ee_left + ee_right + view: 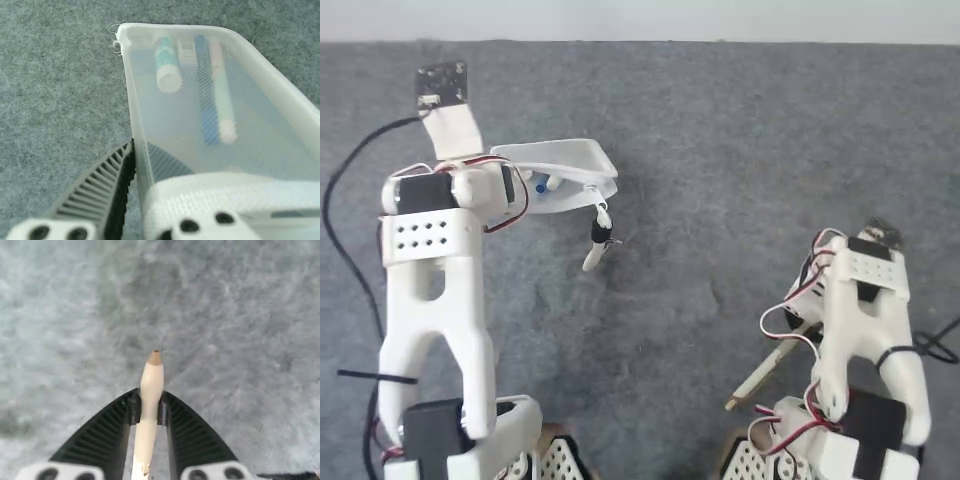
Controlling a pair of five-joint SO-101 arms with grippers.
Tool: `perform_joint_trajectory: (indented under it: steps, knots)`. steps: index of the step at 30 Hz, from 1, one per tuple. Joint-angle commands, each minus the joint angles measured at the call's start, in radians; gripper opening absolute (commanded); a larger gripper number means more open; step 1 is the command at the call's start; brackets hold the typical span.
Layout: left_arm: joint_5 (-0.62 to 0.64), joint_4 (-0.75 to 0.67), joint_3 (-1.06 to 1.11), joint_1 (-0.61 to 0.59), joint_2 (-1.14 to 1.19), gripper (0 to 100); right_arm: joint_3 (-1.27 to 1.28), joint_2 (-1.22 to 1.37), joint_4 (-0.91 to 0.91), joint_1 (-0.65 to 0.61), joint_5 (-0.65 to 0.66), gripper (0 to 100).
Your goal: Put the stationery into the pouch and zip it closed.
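Stationery came nearest, lower right of the high view: one cream pencil (770,372), pinched in the right gripper (148,402). Farther, upper left, the left gripper (142,165) clamped one translucent pouch (570,165) holding four hazy items (167,62). A white dangling piece (598,240) was hard to identify.

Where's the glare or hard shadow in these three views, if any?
High view: flat, diffuse light, only faint shadows on the grey mat; the white pouch reads bright, no hot spot. Left wrist view: no glare on the pouch wall, the pens show through it. Right wrist view: the pencil is evenly lit, with soft dark patches on the mat.
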Motion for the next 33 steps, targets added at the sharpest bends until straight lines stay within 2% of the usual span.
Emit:
perform_joint_trajectory:
  steps: [1,9,18,27,33]
  knots:
    - [0.020,-0.015,-0.002,-0.005,-0.043,1,-0.092,-0.008,0.074,-0.028,-0.003,0.6]
    - [0.020,-0.017,-0.002,-0.003,-0.043,1,-0.138,-0.053,0.189,-0.065,-0.003,0.6]
    - [0.020,-0.017,-0.002,-0.002,-0.043,1,-0.135,-0.447,0.232,-0.084,-0.009,0.6]
    - [0.020,-0.017,-0.002,-0.002,-0.043,1,-0.152,-0.693,0.211,-0.282,-0.011,0.6]
    - [0.020,-0.015,-0.002,-0.002,-0.043,1,-0.153,-0.805,0.096,-0.384,-0.011,0.6]
